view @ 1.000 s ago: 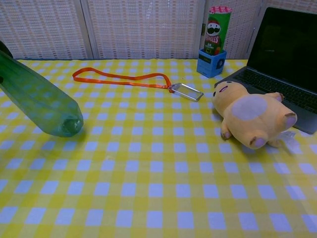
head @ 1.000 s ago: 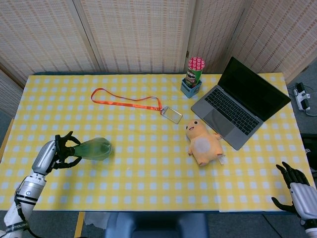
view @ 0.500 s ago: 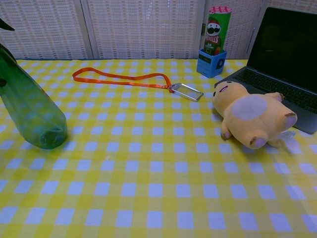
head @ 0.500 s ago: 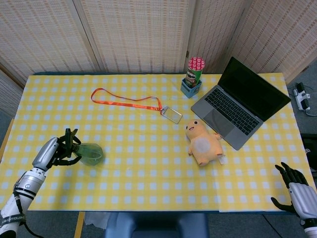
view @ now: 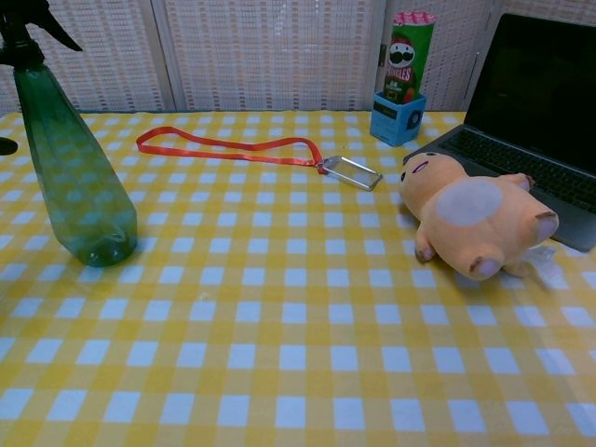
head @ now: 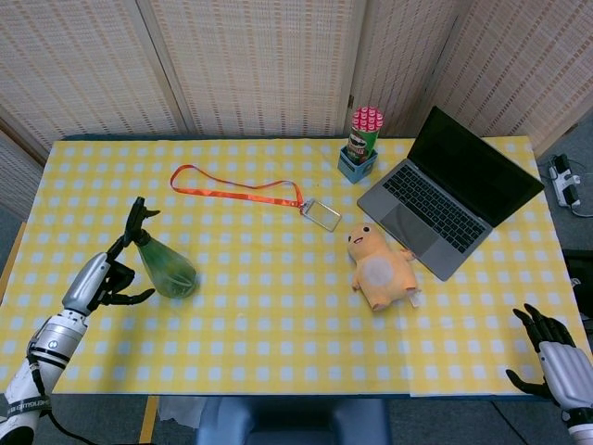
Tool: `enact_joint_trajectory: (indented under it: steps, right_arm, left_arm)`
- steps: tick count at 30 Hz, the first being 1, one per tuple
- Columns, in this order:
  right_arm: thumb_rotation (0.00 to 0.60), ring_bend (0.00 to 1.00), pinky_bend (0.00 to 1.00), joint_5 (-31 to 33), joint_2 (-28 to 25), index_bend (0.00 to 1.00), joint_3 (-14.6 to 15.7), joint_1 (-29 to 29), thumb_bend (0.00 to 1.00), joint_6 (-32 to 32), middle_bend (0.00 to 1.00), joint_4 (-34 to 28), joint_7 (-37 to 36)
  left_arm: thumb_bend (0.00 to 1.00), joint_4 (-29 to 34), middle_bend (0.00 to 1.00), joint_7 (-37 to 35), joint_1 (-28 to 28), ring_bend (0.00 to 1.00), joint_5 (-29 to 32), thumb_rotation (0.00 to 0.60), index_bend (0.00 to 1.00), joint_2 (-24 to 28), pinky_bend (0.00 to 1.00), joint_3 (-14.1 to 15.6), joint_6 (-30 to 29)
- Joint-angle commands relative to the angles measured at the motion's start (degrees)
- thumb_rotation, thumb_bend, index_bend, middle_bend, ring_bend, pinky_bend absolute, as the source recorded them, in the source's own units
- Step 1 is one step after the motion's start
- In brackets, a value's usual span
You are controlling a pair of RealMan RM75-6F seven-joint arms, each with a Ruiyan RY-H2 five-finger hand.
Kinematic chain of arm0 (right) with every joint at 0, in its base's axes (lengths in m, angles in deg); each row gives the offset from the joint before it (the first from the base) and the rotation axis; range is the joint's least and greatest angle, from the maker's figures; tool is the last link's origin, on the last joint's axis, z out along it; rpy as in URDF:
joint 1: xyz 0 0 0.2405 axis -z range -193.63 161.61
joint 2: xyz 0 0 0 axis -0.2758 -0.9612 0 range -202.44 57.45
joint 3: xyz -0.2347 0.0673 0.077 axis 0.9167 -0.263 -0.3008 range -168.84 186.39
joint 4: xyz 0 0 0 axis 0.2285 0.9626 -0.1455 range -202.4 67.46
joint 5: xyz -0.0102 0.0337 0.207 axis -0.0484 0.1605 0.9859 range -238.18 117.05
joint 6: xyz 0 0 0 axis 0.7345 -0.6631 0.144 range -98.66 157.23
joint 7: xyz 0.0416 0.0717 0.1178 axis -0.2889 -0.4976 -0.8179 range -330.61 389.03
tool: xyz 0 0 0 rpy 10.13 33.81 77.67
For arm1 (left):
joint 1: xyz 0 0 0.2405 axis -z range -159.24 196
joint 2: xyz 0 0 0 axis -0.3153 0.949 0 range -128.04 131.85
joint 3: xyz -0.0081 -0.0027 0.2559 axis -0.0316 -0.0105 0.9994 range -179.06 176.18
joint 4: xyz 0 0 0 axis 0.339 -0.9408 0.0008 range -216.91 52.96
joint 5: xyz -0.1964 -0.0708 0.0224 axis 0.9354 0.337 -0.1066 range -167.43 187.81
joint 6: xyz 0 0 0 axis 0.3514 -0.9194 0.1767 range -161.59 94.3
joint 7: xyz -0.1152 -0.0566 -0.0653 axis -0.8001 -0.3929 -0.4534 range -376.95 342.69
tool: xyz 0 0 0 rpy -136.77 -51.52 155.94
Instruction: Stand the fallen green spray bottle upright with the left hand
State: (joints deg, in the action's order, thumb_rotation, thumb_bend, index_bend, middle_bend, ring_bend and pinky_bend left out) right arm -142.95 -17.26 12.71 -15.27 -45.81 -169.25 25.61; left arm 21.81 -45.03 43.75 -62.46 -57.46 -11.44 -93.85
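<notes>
The green spray bottle (head: 165, 264) stood on its base on the yellow checked tablecloth (head: 278, 315) near the table's left edge, black trigger head uppermost; in the chest view the bottle (view: 73, 177) leaned very slightly but rested on its bottom. The left hand (head: 113, 280) was just beside the bottle on its left, fingers spread and curved toward the neck and trigger head; whether they touched the plastic could not be told from either view. The right hand (head: 547, 340) sat off the table's near right corner, fingers apart and holding nothing. Further along the cloth lay an orange lanyard (head: 232, 188) with a clear badge holder (head: 321, 214) at its end, well apart from the bottle. A yellow plush toy (head: 380, 270) lay on its back just beside the open laptop (head: 454, 190). A crisp can (head: 364, 133) stood in a small blue box (head: 356, 165) at the far edge.
</notes>
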Motion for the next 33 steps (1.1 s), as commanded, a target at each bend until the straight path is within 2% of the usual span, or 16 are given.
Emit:
enact_joint_trajectory:
  steps: [1,12,15,19,22,23,24,25,27,28,30,33]
  right_arm:
    - [0.594,0.00,0.00,0.01,0.00,0.00,0.01,0.01,0.29,-0.03,0.00,-0.03,0.03]
    - [0.593,0.00,0.00,-0.17,0.03,0.00,0.14,0.06,0.29,-0.21,0.00,-0.09,0.25]
    - [0.592,0.00,0.00,-0.24,0.00,0.00,0.16,0.07,0.29,-0.28,0.00,-0.12,0.25]
    - [0.594,0.00,0.00,-0.46,-0.07,0.00,0.24,0.16,0.29,-0.51,0.00,-0.20,0.27]
    - [0.592,0.00,0.00,-0.80,-0.09,0.00,0.30,0.29,0.29,-0.91,0.00,-0.32,0.35]
    - [0.592,0.00,0.00,-0.93,-0.04,0.00,0.33,0.36,0.29,-1.08,0.00,-0.35,0.45]
    - [0.592,0.00,0.00,-1.08,0.00,0.00,0.35,0.38,0.29,-1.19,0.00,-0.38,0.52]
    - [0.592,0.00,0.00,-1.28,0.07,0.00,0.36,0.41,0.29,-1.34,0.00,-0.37,0.56]
    - [0.592,0.00,0.00,-1.92,0.41,0.00,0.29,0.51,0.29,-2.01,0.00,-0.14,0.77]
    - [0.593,0.00,0.00,-2.26,0.65,0.00,0.21,0.57,0.29,-2.43,0.00,0.04,0.85]
    - [0.595,0.00,0.00,-3.33,1.25,0.00,-0.02,0.88,0.29,-3.93,0.00,0.40,1.03]
    - [0.593,0.00,0.00,-4.94,2.43,0.00,-0.88,1.84,0.29,-7.82,0.00,1.16,2.30]
  left_arm:
    - [0.18,-0.07,1.00,-0.52,-0.05,1.00,-0.10,0.600,0.09,0.37,1.00,-0.15,0.25]
    - [0.18,-1.36,1.00,-0.50,-1.43,1.00,-0.91,0.600,0.08,1.17,1.00,-0.23,-1.72]
    - [0.17,-4.12,1.00,4.26,-2.54,1.00,-1.75,0.600,0.07,0.76,1.00,0.10,-5.15]
    - [0.17,-10.00,1.00,12.83,-4.63,1.00,-3.07,0.600,0.14,-1.39,1.00,0.67,-11.68]
    - [0.17,-14.24,0.99,15.46,-6.73,0.97,-4.46,0.600,0.16,-2.73,0.97,1.57,-15.81]
    - [0.17,-15.59,0.95,15.80,-7.69,0.90,-5.56,0.600,0.18,-2.93,0.91,2.47,-17.01]
    - [0.17,-16.40,0.85,15.99,-8.33,0.77,-6.79,0.600,0.20,-2.87,0.75,3.52,-17.47]
    - [0.16,-16.94,0.66,16.12,-9.07,0.56,-7.78,0.600,0.23,-2.72,0.51,4.53,-17.91]
    - [0.16,-17.84,0.39,17.43,-11.09,0.27,-9.65,0.600,0.25,-3.18,0.20,6.40,-20.17]
    - [0.15,-18.06,0.29,18.10,-12.11,0.17,-10.30,0.600,0.24,-3.59,0.10,7.02,-21.57]
    - [0.15,-17.89,0.12,20.54,-14.68,0.03,-10.90,0.600,0.20,-4.46,0.00,8.63,-24.11]
    - [0.15,-16.35,0.02,25.28,-17.29,0.00,-11.48,0.600,0.14,-5.22,0.00,10.67,-25.94]
